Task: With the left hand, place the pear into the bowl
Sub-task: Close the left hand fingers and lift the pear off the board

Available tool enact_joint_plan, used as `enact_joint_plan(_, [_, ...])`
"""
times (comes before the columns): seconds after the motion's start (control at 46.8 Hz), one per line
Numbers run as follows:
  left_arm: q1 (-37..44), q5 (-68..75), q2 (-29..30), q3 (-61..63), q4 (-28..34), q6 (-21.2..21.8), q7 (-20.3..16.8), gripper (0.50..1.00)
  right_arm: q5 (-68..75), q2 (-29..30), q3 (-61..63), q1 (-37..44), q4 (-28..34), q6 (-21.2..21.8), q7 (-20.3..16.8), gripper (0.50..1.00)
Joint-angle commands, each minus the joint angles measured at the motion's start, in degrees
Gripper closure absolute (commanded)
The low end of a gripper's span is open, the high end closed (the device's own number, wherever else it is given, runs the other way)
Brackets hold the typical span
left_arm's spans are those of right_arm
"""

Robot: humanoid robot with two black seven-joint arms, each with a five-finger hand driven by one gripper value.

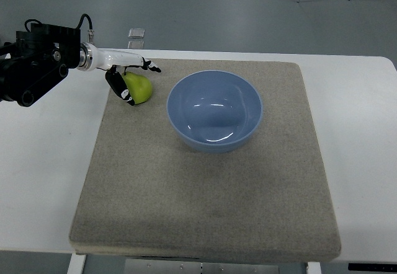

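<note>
A white worktop carries a square grey mat that covers most of its middle. The mat begins right under the robot hand and spreads away from it toward the worktop's far side.

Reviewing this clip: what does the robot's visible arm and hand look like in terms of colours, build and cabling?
Only the left arm shows. It is a chunky black block with round joints and a black cable looping above it, narrowing into a glossy white wrist section. The left hand has thin black fingers, one carrying a small white mark. The right arm is out of view.
</note>
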Motion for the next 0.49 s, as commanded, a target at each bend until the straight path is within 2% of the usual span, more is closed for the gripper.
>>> enact_joint_plan(0.0, [0.4,0.3,0.0,0.1,0.1,0.0,0.0,0.527,-0.1,0.0,0.0,0.0,0.0,0.0,0.0,0.574])
enact_joint_plan(0.128, [0.9,0.4,0.0,0.1,0.0,0.0,0.1,0.574,0.0,0.0,0.0,0.0,0.1,0.0,0.0,0.576])
enact_joint_plan(0.192, [0.9,0.3,-0.1,0.1,0.1,0.0,0.1,0.632,0.0,0.0,0.0,0.0,0.0,0.0,0.1,0.576])
enact_joint_plan(0.235, [0.9,0.3,-0.1,0.1,0.3,0.0,0.1,0.649,0.0,0.0,0.0,0.0,0.0,0.0,0.1,0.576])
enact_joint_plan(0.299, [0.8,0.2,-0.2,0.0,0.7,0.0,0.1,0.722,0.0,0.0,0.0,0.0,0.0,0.0,0.0,0.576])
enact_joint_plan(0.342, [0.8,0.1,-0.2,0.0,0.8,0.0,0.1,0.75,0.0,0.0,0.0,0.0,0.1,0.0,0.0,0.574])
enact_joint_plan(0.406, [0.8,0.1,-0.3,0.0,0.8,0.0,0.1,0.859,0.0,0.0,0.0,0.0,0.1,0.0,0.1,0.576])
enact_joint_plan(0.47, [0.8,0.0,-0.9,0.0,1.0,0.0,0.2,0.911,0.0,0.0,0.0,0.0,0.1,0.0,0.0,0.574])
